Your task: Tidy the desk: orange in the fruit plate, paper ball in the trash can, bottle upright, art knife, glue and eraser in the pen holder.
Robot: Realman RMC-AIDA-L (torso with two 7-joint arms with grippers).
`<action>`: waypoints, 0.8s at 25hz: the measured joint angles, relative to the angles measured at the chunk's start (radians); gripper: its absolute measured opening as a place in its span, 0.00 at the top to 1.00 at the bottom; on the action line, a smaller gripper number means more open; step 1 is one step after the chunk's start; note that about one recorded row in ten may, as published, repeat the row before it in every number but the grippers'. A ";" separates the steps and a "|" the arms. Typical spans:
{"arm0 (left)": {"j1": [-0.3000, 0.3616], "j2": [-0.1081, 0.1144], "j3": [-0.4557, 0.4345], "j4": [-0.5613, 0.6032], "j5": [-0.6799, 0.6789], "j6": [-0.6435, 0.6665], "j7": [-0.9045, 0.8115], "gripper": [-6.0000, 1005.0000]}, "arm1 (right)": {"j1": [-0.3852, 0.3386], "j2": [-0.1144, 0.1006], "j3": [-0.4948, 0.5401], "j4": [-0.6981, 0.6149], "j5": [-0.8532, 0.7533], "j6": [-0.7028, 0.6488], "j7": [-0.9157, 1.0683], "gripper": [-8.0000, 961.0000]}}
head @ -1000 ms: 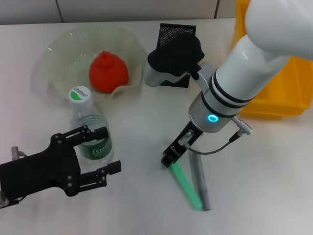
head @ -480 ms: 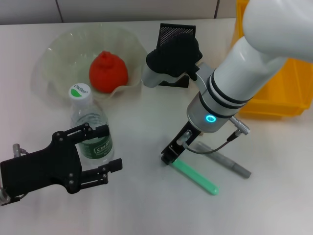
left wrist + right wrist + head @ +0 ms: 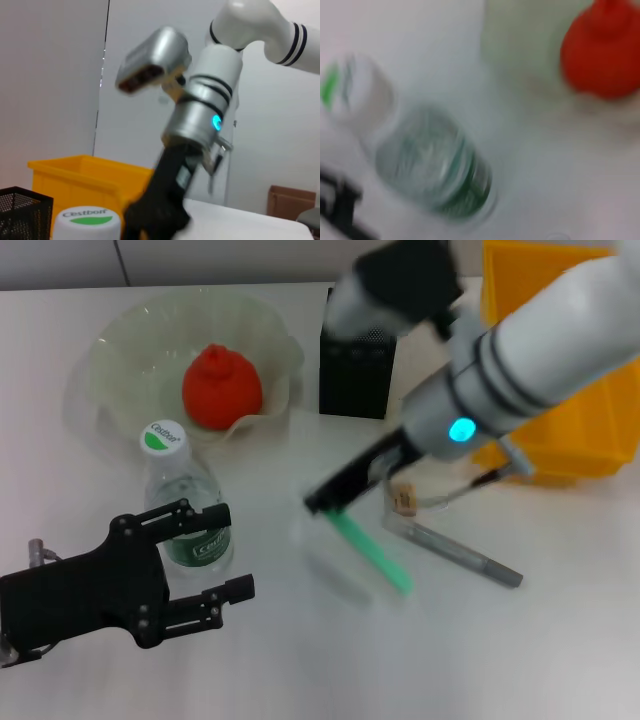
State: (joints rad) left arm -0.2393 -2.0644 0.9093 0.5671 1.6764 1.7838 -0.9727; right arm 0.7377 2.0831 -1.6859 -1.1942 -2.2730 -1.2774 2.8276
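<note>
The orange (image 3: 222, 387) lies in the clear fruit plate (image 3: 112, 348). In front of the plate the bottle (image 3: 187, 502) stands upright. My left gripper (image 3: 233, 549) is open, with its fingers by the bottle. My right gripper (image 3: 335, 498) hangs over the middle of the table, shut on one end of a green stick (image 3: 372, 552) that slants down above the surface. A grey pen-shaped tool (image 3: 465, 558) lies on the table to its right. The black mesh pen holder (image 3: 357, 365) stands behind. Paper ball is out of view.
A yellow bin (image 3: 560, 410) sits at the back right, partly behind my right arm. The left wrist view shows the bottle cap (image 3: 87, 220), the pen holder (image 3: 22, 210) and the bin (image 3: 82, 177). In the right wrist view are the bottle (image 3: 435, 175) and orange (image 3: 607, 55).
My right arm has risen and swung back, lifting the green stick off the table. The grey tool has turned and stays on the table. My left gripper barely shifted.
</note>
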 joint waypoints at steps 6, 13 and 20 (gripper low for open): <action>0.002 0.002 0.000 0.001 0.000 0.002 -0.026 0.23 | -0.128 0.000 0.230 -0.206 0.020 0.023 -0.139 0.81; 0.006 0.001 0.001 -0.005 0.009 0.003 -0.027 0.21 | -0.248 0.001 0.338 -0.136 0.429 0.279 -0.625 0.81; 0.015 -0.003 0.002 -0.008 0.020 0.000 -0.023 0.21 | -0.217 0.002 0.360 0.234 1.077 0.344 -1.427 0.81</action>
State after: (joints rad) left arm -0.2241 -2.0673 0.9113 0.5589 1.6965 1.7837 -0.9957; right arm 0.5209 2.0847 -1.3256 -0.9598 -1.1960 -0.9331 1.4003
